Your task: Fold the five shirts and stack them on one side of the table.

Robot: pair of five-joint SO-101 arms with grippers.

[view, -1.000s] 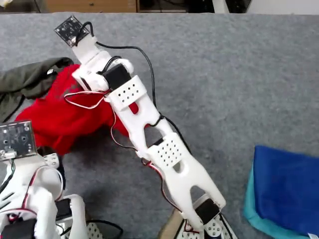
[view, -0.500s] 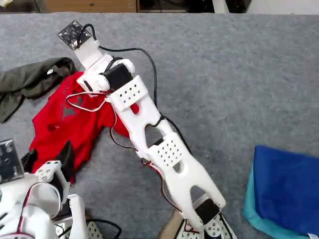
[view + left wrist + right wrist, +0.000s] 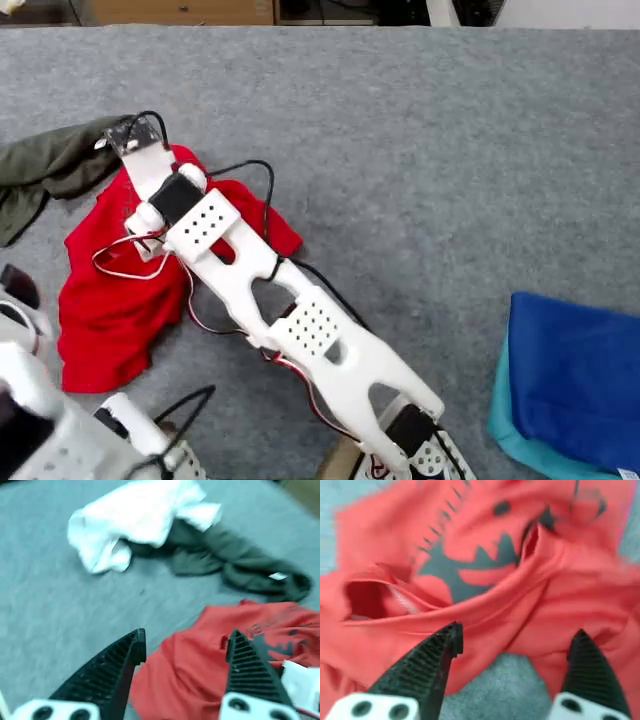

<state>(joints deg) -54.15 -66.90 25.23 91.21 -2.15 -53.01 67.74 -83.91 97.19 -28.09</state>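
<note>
Entry, as I logged it from the remote station.

Item 1. Red shirt (image 3: 110, 300): lay rumpled and unfolded on the left part of the desk (image 3: 450, 150), dark print facing up, with folds bunched through its middle. Its far edge met the olive shirt (image 3: 50, 165).

Item 2. Olive shirt: heaped at the desk's left edge, unfolded.

Item 3. White shirt (image 3: 140, 515): crumpled beyond the olive one and touching it, unfolded.

Item 4. Blue shirt (image 3: 575, 375): lay flat and squared on a teal shirt (image 3: 515, 435) at the right edge of the desk. I took this pair for the start of the stack.

Item 5. Right claw (image 3: 516, 632): jaws apart and holding nothing, poised directly over the creased middle of the red shirt, its arm stretched diagonally across the desk.

Item 6. Left claw (image 3: 187, 634): jaws apart and holding nothing, above the near edge of the red shirt, facing the olive and white heaps.

Step in hand, by my reckoning: the third shirt, the red one, was being laid out before folding, with two stacked and two waiting.

Next move, as I judged it: each claw had to close on an outer edge of the red cloth, catching a single layer, and draw it flat and clear of the olive shirt. A pinch on the bunched middle risked dragging the whole heap.
</note>
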